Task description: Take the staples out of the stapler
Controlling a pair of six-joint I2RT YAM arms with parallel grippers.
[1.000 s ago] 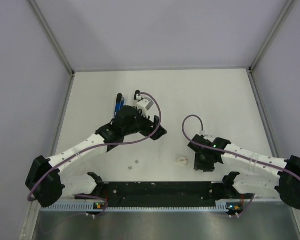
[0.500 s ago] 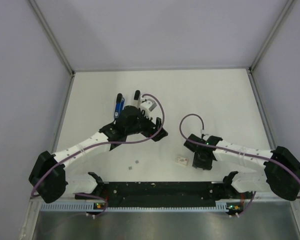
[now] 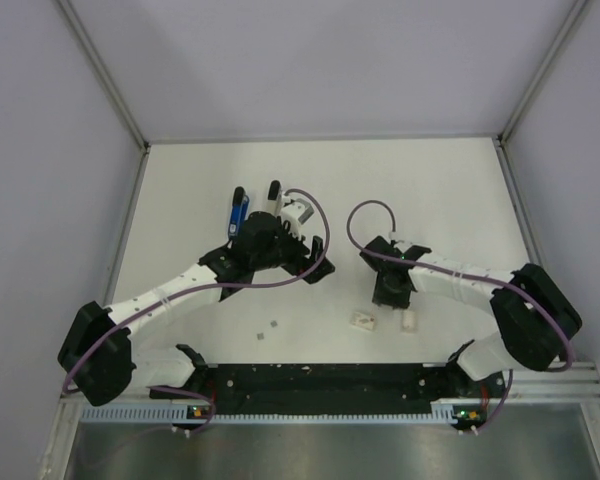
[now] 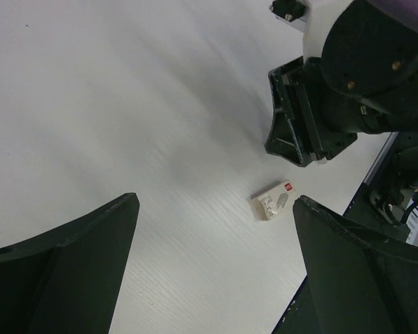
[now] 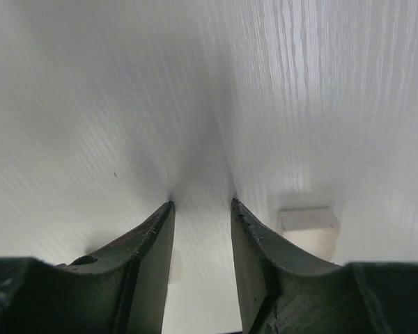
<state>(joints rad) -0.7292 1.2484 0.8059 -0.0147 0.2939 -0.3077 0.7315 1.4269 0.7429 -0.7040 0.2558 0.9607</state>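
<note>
While the left gripper (image 4: 216,200) is held wide open and empty, the right gripper (image 5: 201,203) is seen narrowly parted, gripping nothing, beside a small white block (image 5: 308,220) on the table (image 5: 90,104).

Lab cell: white table (image 3: 430,190), plain grey walls (image 3: 330,60).

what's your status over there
Left gripper jaws wide, empty. Right gripper jaws narrow, empty. Stapler beside left wrist, ungripped. Small box loose between arms.
</note>
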